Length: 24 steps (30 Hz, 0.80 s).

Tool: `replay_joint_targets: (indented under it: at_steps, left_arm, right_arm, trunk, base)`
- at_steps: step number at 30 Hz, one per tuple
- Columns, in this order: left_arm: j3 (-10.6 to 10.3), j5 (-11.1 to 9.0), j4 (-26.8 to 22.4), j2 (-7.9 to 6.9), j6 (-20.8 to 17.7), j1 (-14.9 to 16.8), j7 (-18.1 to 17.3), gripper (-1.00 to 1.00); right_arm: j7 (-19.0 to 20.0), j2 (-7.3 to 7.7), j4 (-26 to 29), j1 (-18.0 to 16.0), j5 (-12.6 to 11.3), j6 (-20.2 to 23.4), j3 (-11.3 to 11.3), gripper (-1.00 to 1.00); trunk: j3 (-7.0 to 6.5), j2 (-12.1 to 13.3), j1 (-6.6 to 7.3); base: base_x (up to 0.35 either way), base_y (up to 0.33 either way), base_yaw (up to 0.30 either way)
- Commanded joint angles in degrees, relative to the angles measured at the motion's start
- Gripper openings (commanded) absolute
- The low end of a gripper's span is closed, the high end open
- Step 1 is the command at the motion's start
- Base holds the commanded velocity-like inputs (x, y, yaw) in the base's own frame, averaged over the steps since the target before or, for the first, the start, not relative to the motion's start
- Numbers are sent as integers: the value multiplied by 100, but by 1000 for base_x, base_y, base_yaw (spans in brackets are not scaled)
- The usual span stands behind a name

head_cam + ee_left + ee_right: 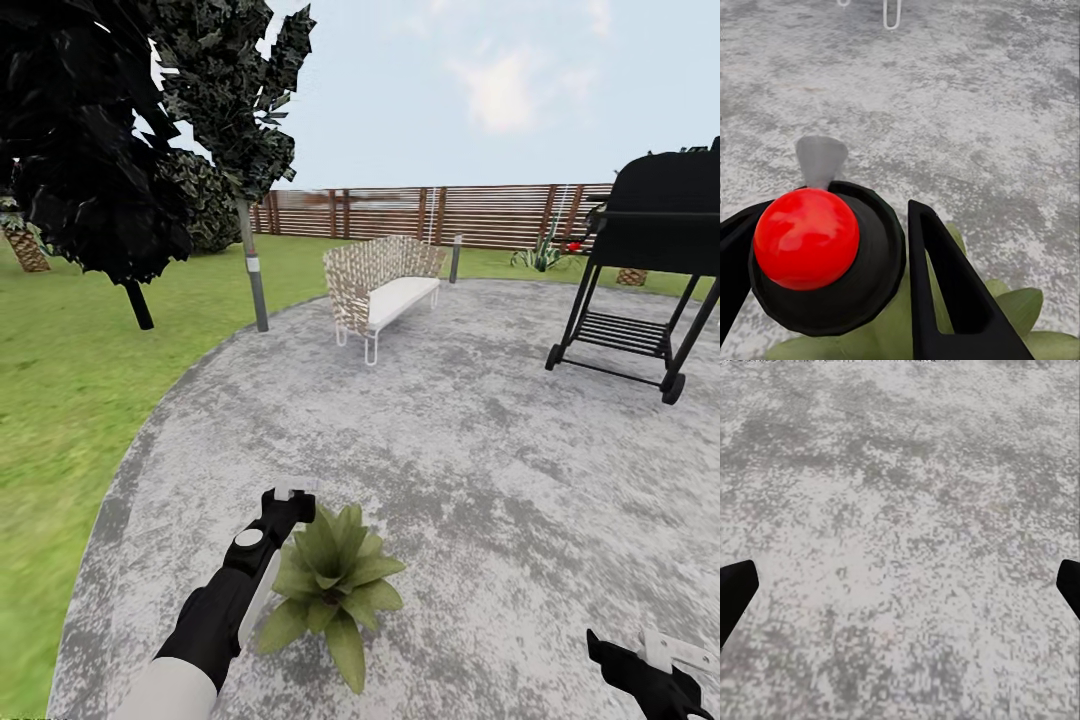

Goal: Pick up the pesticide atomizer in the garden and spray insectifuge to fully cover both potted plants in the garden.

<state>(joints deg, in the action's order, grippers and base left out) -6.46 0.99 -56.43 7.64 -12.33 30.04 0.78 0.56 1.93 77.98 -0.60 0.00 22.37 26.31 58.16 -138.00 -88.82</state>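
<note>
Grey mottled paving [480, 450] forms a rounded patio bordered by green lawn [70, 380], with a brown slatted fence [480, 215] along the far edge under a pale sky. A wicker seat [385, 285] with a white cushion stands on the far part of the paving, a black grill [640, 270] on wheels to its right, and dark-leaved trees [110, 140] to the left over the grass.

One potted plant [335, 585], a low rosette of broad pointed leaves, sits on the paving close in front of the robot; its pot is hidden by the foliage. The left gripper [285, 505] hangs just beside and above the plant's left edge. In the left wrist view its black fingers [945, 292] are closed around the pesticide atomizer [825, 255], a black round body with a red top and a grey nozzle, directly over green leaves.

The right gripper [650, 675] is low at the right, above bare paving, well apart from the plant. In the right wrist view its fingertips [733, 592] stand wide apart with nothing between them.
</note>
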Motion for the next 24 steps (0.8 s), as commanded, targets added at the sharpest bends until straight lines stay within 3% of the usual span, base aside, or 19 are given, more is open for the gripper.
replay_joint_targets:
  at_steps: [1, 14, 24]
  left_arm:
    - [-5, 11, -9, 0, -32, 2, 10, -100]
    - [-5, 15, -9, 0, -32, 2, 10, -100]
    - [-5, 15, -9, 0, -32, 2, 10, -100]
  right_arm:
    - [6, 0, 7, -2, 0, 30, 1, 100]
    - [6, -8, 7, -3, 0, 30, -4, 100]
    - [6, -9, 7, -2, 0, 30, -3, 100]
  trunk:
    - [5, -2, 0]
    - [5, -2, 0]
    - [5, -2, 0]
  base:
    - [90, -183, 181]
    - [55, -276, 269]
    - [1, -26, 50]
